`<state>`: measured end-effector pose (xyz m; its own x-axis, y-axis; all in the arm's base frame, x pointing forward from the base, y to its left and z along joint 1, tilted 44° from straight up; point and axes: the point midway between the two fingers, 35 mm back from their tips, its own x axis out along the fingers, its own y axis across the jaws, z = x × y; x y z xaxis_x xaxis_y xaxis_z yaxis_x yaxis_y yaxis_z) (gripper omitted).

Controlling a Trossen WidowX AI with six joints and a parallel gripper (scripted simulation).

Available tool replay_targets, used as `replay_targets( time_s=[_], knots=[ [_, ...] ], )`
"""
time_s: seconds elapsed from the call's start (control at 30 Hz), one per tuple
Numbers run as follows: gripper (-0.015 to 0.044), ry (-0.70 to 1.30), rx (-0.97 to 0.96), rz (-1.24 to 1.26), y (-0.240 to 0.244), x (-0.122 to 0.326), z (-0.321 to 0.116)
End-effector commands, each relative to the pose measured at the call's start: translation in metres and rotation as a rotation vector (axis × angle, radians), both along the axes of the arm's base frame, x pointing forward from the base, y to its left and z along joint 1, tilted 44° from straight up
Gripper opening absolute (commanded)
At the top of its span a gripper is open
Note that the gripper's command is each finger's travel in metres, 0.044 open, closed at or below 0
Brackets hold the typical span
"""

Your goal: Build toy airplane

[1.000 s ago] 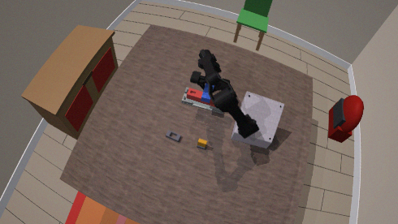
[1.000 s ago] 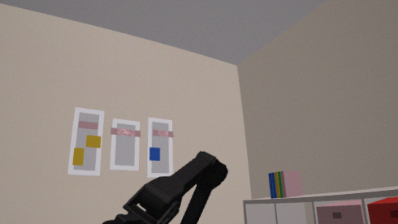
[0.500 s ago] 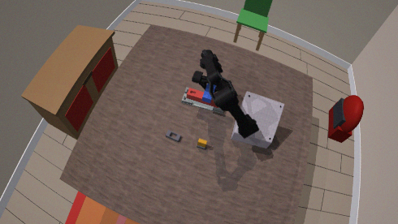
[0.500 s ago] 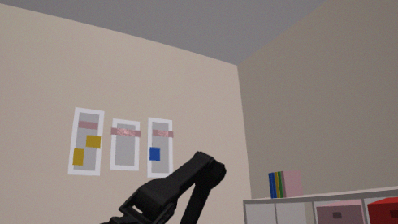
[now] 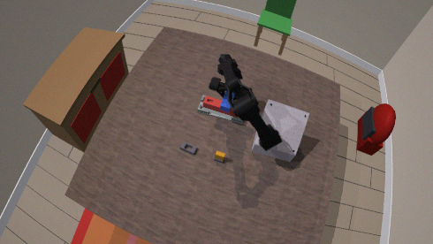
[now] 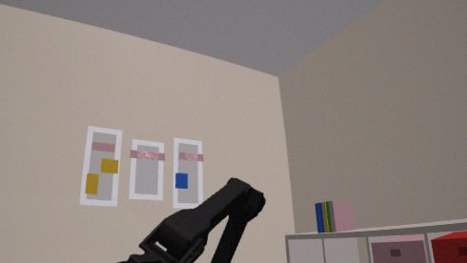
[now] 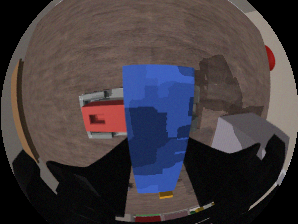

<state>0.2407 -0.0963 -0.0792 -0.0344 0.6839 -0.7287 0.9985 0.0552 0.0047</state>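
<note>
The red fuselage point(image 5: 212, 102) point(image 7: 107, 116) lies in the pale grey cradle point(image 5: 216, 116) point(image 7: 102, 135), with an empty socket showing near its tail end. My gripper point(image 5: 228, 95) point(image 7: 154, 139) is shut on the blue wing point(image 5: 225, 104) point(image 7: 160, 90). The wing lies crosswise over the middle of the fuselage. The wing's tab and the socket under it are hidden, so I cannot tell whether they are joined. The yellow tail fin point(image 5: 219, 156) point(image 7: 166, 194) stands apart on the table, on a small dark base.
A small grey holder point(image 5: 186, 149) lies on the table left of the tail fin. A large pale box point(image 5: 284, 121) point(image 7: 242, 132) stands to the right of the cradle, below the arm. The exterior view shows only part of the arm, wall pictures and a shelf point(image 6: 381, 231).
</note>
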Motion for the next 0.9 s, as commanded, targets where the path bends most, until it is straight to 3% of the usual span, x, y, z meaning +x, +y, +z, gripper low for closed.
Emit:
replay_targets(
  time_s=[0.0,0.87],
  knots=[
    [0.0197,0.006,-0.001,0.0,0.001,-0.002,-0.001],
    [0.0197,0.005,0.001,0.0,0.028,-0.003,-0.03]
  ],
)
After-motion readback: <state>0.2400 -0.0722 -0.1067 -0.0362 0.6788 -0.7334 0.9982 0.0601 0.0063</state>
